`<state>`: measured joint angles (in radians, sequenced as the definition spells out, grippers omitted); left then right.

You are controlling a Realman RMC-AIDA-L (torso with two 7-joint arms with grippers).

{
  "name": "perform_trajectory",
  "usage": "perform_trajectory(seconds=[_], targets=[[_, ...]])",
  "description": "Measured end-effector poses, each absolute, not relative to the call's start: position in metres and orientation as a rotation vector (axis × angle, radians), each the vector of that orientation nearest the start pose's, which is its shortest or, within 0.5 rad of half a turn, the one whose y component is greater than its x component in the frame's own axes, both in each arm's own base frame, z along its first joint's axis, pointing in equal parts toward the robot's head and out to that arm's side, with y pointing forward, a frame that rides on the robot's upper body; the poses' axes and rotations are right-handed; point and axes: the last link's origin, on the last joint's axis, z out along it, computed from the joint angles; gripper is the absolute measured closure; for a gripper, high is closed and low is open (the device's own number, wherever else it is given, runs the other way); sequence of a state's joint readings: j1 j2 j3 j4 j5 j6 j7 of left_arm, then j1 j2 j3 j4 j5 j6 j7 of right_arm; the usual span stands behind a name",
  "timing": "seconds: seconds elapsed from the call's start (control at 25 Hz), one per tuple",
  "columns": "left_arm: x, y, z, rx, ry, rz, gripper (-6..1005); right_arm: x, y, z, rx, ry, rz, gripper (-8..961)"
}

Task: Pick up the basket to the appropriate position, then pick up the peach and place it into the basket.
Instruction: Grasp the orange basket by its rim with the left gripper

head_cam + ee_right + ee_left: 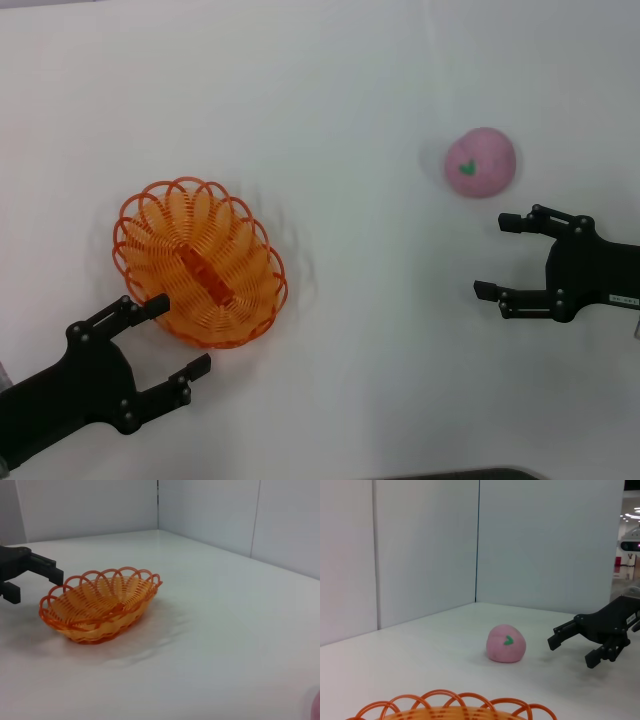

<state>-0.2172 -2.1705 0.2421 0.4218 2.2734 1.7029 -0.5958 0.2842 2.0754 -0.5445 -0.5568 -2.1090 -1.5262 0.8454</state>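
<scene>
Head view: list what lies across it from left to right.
Black left gripper, open, at the near-left → oval orange looped-wire basket → round pink peach with a green leaf mark → black right gripper, open, at the right edge.

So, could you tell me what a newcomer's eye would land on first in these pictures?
Probably the bright orange basket, sitting empty on the white table at the robot's left, with the open left gripper right at its near rim. Next comes the pink peach, far off on the right side, just beyond the open right gripper, which is not touching it.
</scene>
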Motion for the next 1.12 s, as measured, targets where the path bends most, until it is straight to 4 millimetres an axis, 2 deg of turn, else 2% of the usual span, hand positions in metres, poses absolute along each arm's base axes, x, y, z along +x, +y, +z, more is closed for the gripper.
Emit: perform_trajectory(seconds=[0.48, 0.56, 0.84, 1.12], targets=[[-0.338, 0.182, -0.050, -2.524, -0.410, -0.773, 205, 0.355, 0.244, -0.008, -2.623, 0.393, 0.468, 8], [-0.338, 0.184, -0.043, -2.469, -0.499, -0.830, 205, 0.355, 0.244, -0.008, -2.619, 0.395, 0.470, 8], [-0.332, 0.193, -0.026, -2.445, -0.676, -0.954, 205, 0.355, 0.245, -0.007, -2.613, 0.399, 0.474, 7], [-0.329, 0.223, -0.003, -2.419, -1.029, -0.999, 208, 0.355, 0.244, -0.008, -2.606, 0.412, 0.482, 8]])
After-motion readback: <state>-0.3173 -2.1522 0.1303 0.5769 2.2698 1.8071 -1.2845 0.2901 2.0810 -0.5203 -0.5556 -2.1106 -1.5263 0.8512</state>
